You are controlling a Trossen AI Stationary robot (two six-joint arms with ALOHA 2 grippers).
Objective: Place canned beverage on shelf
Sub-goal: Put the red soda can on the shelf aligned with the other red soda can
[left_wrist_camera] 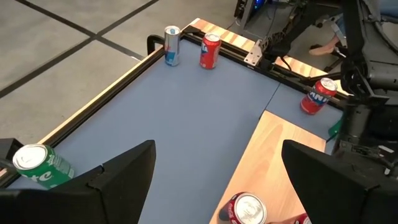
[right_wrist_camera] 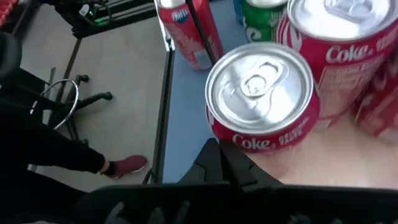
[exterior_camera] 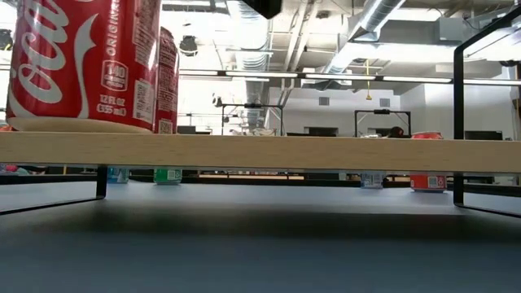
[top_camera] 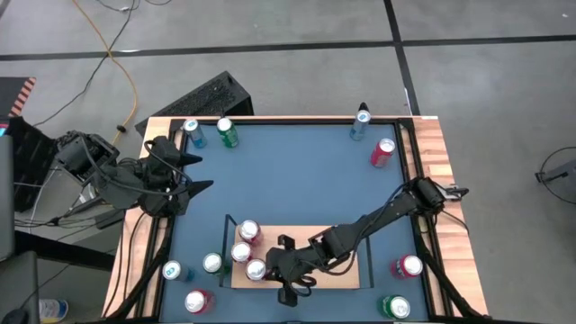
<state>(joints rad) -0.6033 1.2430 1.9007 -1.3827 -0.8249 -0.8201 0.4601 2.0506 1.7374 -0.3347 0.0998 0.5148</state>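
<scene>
The right gripper point(top_camera: 286, 290), clenched empty beside the Coke can point(right_wrist_camera: 261, 99) on the shelf point(top_camera: 346, 274), could topple it by nudging.

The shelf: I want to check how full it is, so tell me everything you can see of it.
The shelf is a flat, rectangular light-wood board with thin black rails at its short ends, raised above the blue tabletop on thin black legs at the near edge. Three red Coke cans stand upright, clustered at its left end; the rest is bare. The right gripper, shut, hovers over its front edge beside the cans.
</scene>
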